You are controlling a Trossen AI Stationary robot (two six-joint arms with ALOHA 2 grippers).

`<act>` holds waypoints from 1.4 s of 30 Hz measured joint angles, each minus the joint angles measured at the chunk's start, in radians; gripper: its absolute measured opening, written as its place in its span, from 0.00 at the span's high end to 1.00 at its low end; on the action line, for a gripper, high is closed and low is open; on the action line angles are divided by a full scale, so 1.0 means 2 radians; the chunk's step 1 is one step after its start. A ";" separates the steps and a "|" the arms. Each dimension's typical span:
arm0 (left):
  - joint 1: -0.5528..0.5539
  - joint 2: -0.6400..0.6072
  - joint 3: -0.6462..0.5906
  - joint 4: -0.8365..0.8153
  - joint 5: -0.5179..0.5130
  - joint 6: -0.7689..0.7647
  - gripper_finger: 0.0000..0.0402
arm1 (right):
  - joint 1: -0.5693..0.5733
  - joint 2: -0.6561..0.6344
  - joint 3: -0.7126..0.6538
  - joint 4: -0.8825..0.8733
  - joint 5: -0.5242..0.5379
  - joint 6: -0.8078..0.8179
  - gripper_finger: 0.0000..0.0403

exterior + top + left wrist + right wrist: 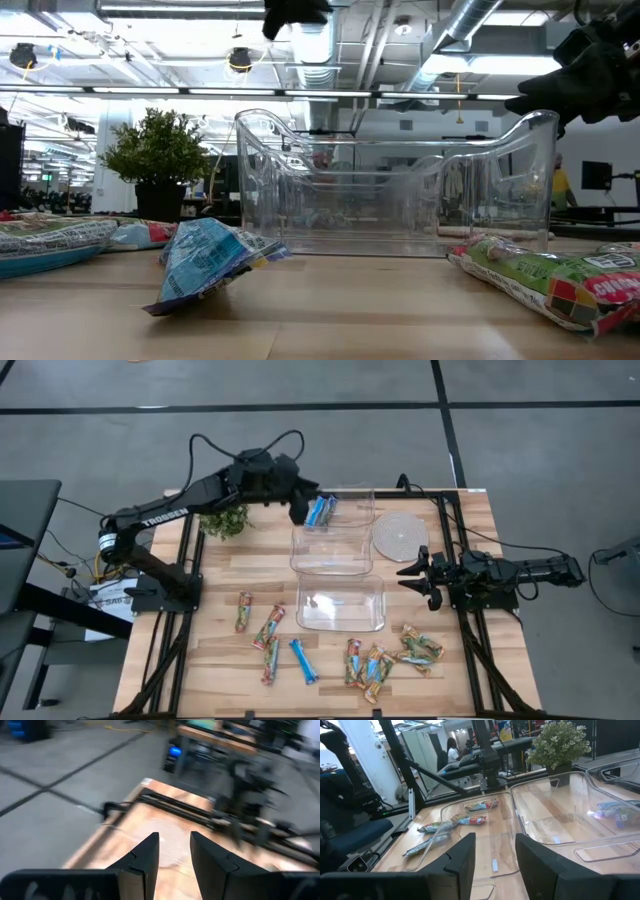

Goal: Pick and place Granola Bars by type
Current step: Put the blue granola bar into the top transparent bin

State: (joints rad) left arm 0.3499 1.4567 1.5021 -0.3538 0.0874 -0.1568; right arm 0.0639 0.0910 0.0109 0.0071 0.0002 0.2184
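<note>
While blue bars (320,510) already lie in the far tub (345,500), you still have most granola bars (375,665) on the counter (220,660); left hand (298,512) and right hand (412,571) both released, empty.

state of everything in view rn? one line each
left gripper: jaws open, empty, over the far tub
right gripper: jaws open, empty, at the table's right side
blue bars: lying at the far tub, by the left gripper
middle tub: upright, no bars
near tub: upright, no bars
loose bars: flat on table, unsorted
</note>
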 joint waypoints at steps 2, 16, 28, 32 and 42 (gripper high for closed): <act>-0.016 0.000 0.000 -0.001 0.033 0.015 0.75 | 0.000 0.000 0.000 0.000 0.000 0.000 0.67; -0.180 0.000 0.000 -0.008 0.231 0.057 0.75 | 0.000 0.000 0.000 0.000 0.000 0.000 0.67; -0.318 0.000 0.000 -0.007 0.242 0.089 0.75 | 0.000 0.000 0.000 0.000 0.000 0.000 0.67; -0.332 0.000 0.000 -0.007 0.242 0.087 0.75 | 0.000 0.000 0.000 0.000 0.000 0.000 0.67; -0.368 0.000 0.000 -0.052 0.164 0.127 0.75 | 0.000 0.000 0.000 0.000 0.000 0.000 0.67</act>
State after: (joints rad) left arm -0.3863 1.4567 1.5021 -0.4576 0.4145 0.0966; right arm 0.0643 0.0910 0.0109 0.0069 -0.0001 0.2186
